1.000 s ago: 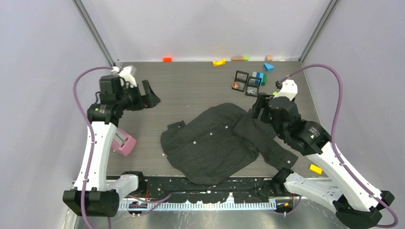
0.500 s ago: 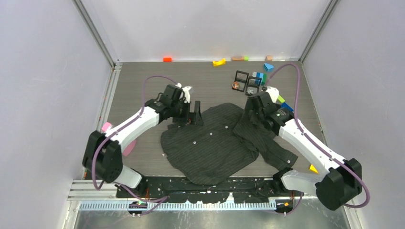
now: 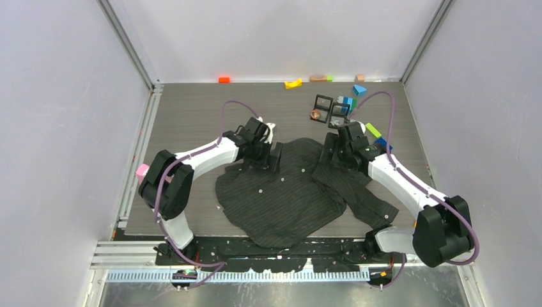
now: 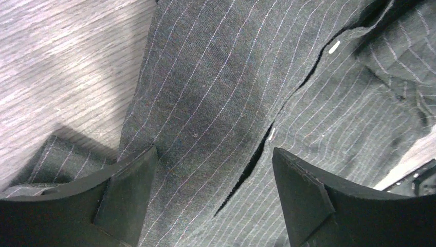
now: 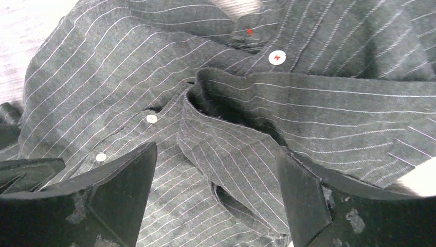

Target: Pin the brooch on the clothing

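The clothing (image 3: 281,192), a dark pinstriped shirt, lies crumpled in the middle of the table. My left gripper (image 3: 275,157) is open and low over its upper left part; in the left wrist view the left gripper (image 4: 213,190) straddles the clothing (image 4: 216,92) beside a dark slit in the front. My right gripper (image 3: 332,155) is open over the upper right part. In the right wrist view the right gripper (image 5: 216,198) spans a fold of the clothing (image 5: 103,77) below the collar (image 5: 319,103). A small copper brooch (image 3: 315,115) sits in a black frame box behind the shirt.
A second black frame box (image 3: 337,118) holds a silvery piece. Coloured blocks lie along the back: orange (image 3: 224,79), yellow (image 3: 293,83), blue (image 3: 359,89), and a green one (image 3: 372,130) sits by the right arm. A pink object (image 3: 142,171) rests at the left.
Both arms have swung in from the table's sides to the shirt's upper edge and come down close over the fabric. Both grippers stay open with nothing in them.
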You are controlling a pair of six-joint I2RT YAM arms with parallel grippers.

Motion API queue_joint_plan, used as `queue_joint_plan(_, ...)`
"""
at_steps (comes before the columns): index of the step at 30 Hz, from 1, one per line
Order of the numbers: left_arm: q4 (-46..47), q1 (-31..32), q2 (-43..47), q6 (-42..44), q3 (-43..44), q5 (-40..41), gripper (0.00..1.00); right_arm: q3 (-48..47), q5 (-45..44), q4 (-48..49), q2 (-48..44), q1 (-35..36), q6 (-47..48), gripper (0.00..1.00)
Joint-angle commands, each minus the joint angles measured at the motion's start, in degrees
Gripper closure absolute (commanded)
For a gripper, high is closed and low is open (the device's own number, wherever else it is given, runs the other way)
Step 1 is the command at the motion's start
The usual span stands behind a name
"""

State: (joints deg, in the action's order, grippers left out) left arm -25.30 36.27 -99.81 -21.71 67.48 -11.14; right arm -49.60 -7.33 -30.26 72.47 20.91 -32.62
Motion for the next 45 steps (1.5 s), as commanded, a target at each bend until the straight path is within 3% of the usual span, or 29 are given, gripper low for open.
queue_joint_plan(1,2.1,0.6,-0.6,1.2,2.1,4.3,0.20,-2.8,4.2,3.7,2.2,0.0,2.7,0.11)
queue_joint_plan(9,1.8,0.6,-0.3,1.3,1.6,5.4,0.71,-6.8,6.5,3.3,7.4,0.1,4.2,0.24)
queue_joint_plan(13,2.4,0.6,3.5,1.2,-0.1,7.2,0.89,-7.7,3.9,2.9,8.6,0.0,5.1,0.30)
queue_joint_plan(19,1.7,0.5,8.4,1.8,-1.6,8.6,0.93,-9.7,3.1,2.5,12.4,0.1,7.6,0.31)
queue_joint_plan(21,0.3,0.5,9.2,2.1,-1.6,9.0,0.97,-10.6,5.2,2.1,13.7,0.1,7.6,0.45)
queue_joint_plan(23,-1.0,0.4,10.5,2.1,-1.6,10.5,1.00,-11.4,6.4,1.9,14.0,0.1,7.0,0.70)
queue_joint_plan(27,-3.8,-2.4,15.4,1.4,-1.7,12.4,1.00,-14.4,9.5,0.2,10.8,0.1,6.0,0.97)
queue_joint_plan(31,-6.3,-10.6,24.1,-0.4,-1.7,7.8,1.00,-22.4,8.1,-4.6,6.9,0.1,6.7,1.00)
queue_joint_plan(36,-8.6,-26.8,36.3,-2.7,-0.9,-4.3,1.00,-36.7,0.7,-10.9,3.4,0.1,9.4,0.99)
queue_joint_plan(40,-20.0,-31.6,42.0,3.2,5.4,1.5,1.00,-41.5,-10.0,-14.8,-0.6,0.1,11.0,1.00)
queue_joint_plan(45,-28.3,-31.8,47.7,4.6,7.5,8.9,1.00,-35.1,-24.8,-16.4,-4.9,-0.2,11.5,0.99)
